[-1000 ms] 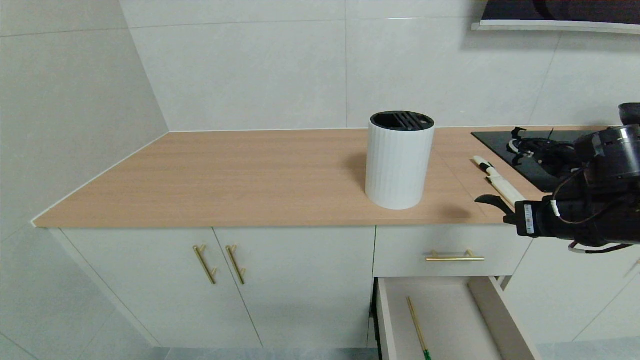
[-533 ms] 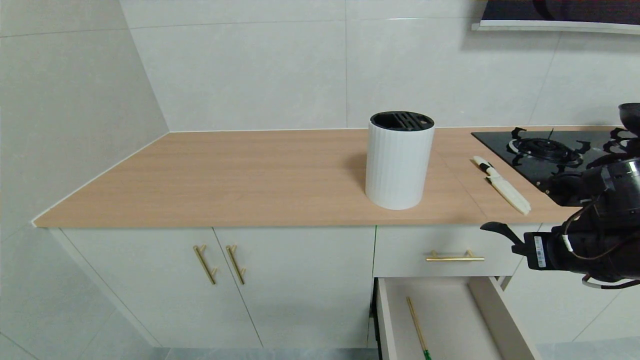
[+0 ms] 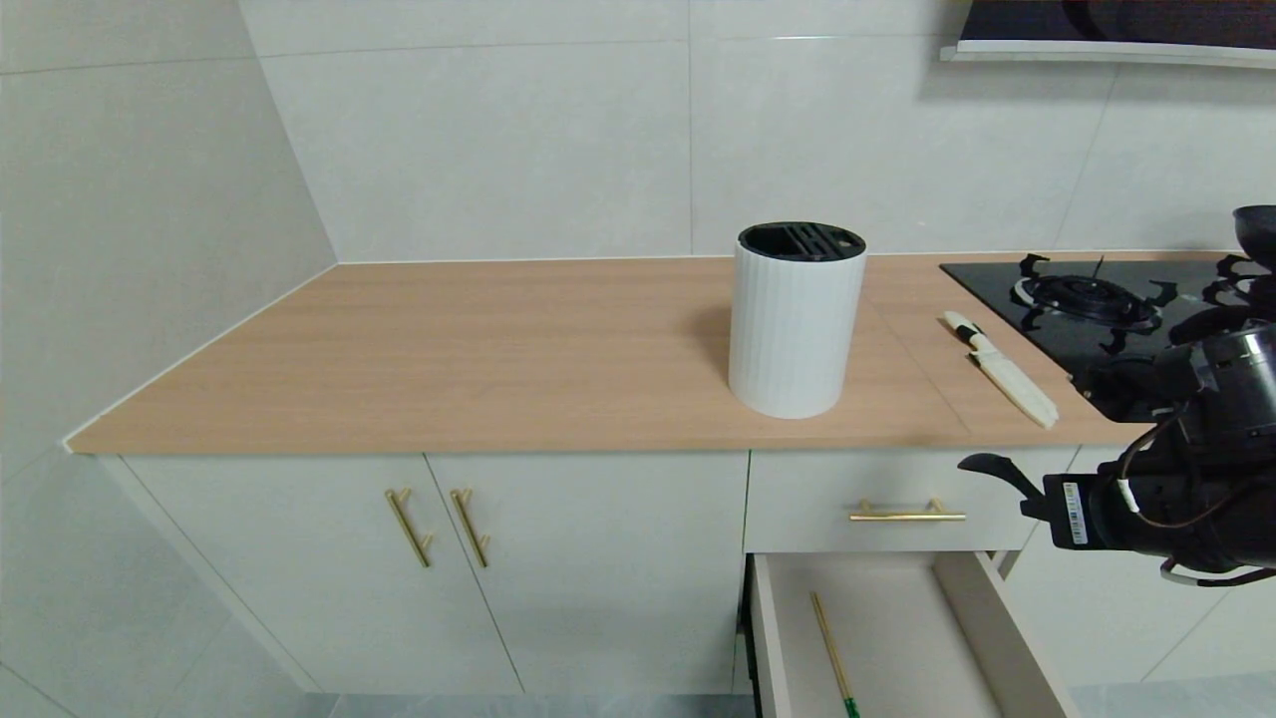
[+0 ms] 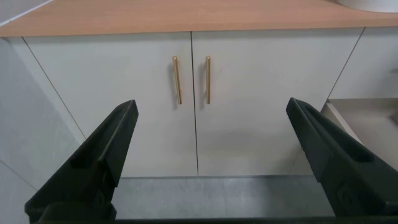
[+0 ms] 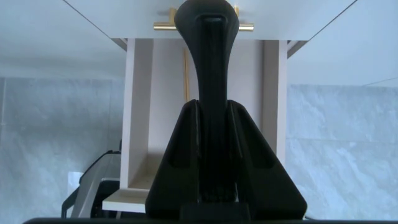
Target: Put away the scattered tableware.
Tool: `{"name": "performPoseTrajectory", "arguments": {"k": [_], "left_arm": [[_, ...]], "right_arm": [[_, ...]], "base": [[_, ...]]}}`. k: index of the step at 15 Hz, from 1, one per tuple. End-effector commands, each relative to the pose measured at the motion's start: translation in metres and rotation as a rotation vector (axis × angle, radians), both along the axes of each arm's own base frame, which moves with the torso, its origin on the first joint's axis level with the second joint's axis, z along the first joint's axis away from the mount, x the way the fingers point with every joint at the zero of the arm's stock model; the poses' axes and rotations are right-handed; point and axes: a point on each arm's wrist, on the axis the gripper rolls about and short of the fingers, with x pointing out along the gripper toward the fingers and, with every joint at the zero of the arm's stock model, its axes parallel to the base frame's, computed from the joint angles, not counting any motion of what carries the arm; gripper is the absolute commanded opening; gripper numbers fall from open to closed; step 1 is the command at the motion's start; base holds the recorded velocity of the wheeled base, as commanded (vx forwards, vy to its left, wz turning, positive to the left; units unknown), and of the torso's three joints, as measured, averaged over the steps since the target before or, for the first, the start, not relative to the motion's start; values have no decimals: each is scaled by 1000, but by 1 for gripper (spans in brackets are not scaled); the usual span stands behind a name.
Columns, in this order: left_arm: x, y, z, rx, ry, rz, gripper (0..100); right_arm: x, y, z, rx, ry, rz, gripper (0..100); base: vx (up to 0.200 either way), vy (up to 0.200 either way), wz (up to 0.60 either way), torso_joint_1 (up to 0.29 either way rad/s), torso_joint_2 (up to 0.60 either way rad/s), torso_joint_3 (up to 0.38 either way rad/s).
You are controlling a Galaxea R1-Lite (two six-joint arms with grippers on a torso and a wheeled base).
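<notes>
Right tool [image 3: 985, 466], fingers closed on a black utensil, hung at right of frame, below tabletop [image 3: 498, 359] edge, above open drawer [image 3: 972, 618]. Knife [image 3: 1000, 367] lay on tabletop just above tool in frame, long axis upper-left to lower-right; right arm nearer. Left tool [image 4: 211, 155] spread, empty, facing cabinet doors [image 4: 186, 124].

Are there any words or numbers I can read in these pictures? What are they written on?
On the white sticker behind the right gripper: dark print, too small to read.
On the white holder, knife, open drawer, chopsticks and cabinet doors: no words or numbers.
</notes>
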Motion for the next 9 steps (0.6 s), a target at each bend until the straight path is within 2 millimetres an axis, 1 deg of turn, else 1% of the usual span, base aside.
{"name": "performPoseTrajectory", "arguments": {"k": [1, 4, 9], "left_arm": [[0, 0, 0, 0, 1, 0, 100], [0, 0, 0, 0, 1, 0, 100], [0, 0, 0, 0, 1, 0, 100]], "right_arm": [[1, 0, -2, -2, 7, 0, 0], [3, 1, -4, -6, 17, 1, 0], [3, 1, -5, -6, 20, 1, 0]], "base": [[0, 0, 0, 0, 0, 0], [0, 0, 0, -152, 342, 194], [0, 0, 0, -197, 484, 277]]}}
